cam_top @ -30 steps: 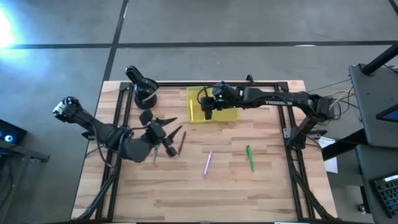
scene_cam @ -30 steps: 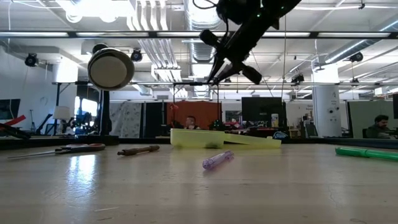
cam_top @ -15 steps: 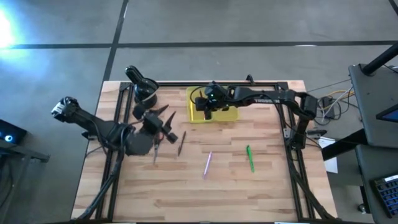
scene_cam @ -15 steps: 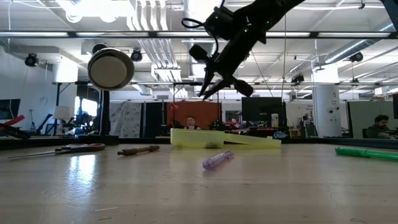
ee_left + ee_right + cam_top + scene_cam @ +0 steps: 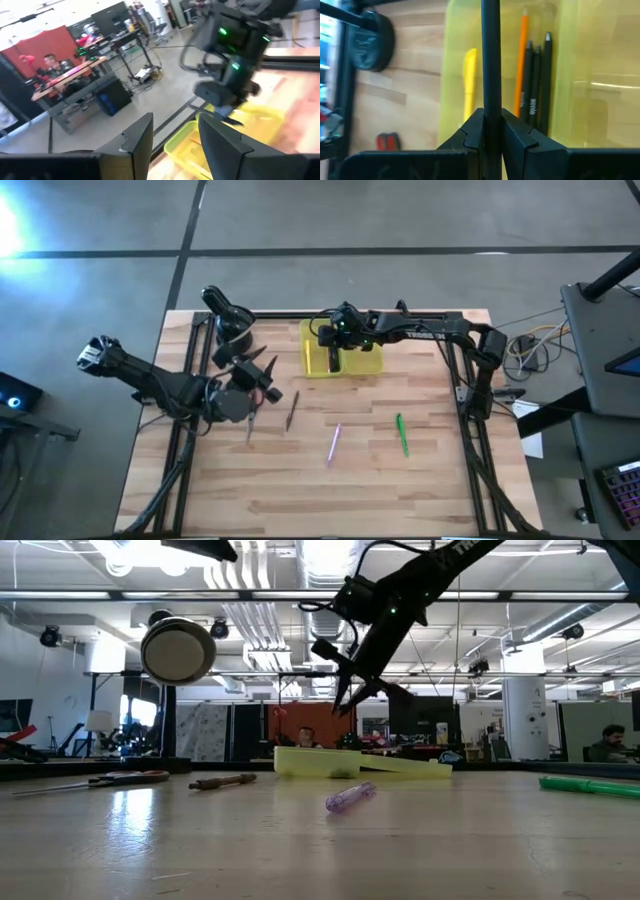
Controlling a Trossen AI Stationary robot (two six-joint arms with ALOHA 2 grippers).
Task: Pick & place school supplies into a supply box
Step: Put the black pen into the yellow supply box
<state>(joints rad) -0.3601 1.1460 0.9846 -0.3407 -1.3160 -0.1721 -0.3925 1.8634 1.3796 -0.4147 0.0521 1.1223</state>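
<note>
Right claw (image 5: 491,131), clenched on a thin black pen (image 5: 490,55), hovers directly above the translucent yellow plastic supply box (image 5: 355,365), pen parallel to its width.

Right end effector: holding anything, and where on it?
Yes. The right end effector pinches a black pencil near one end, above the yellow supply box. The left end effector holds nothing.
</note>
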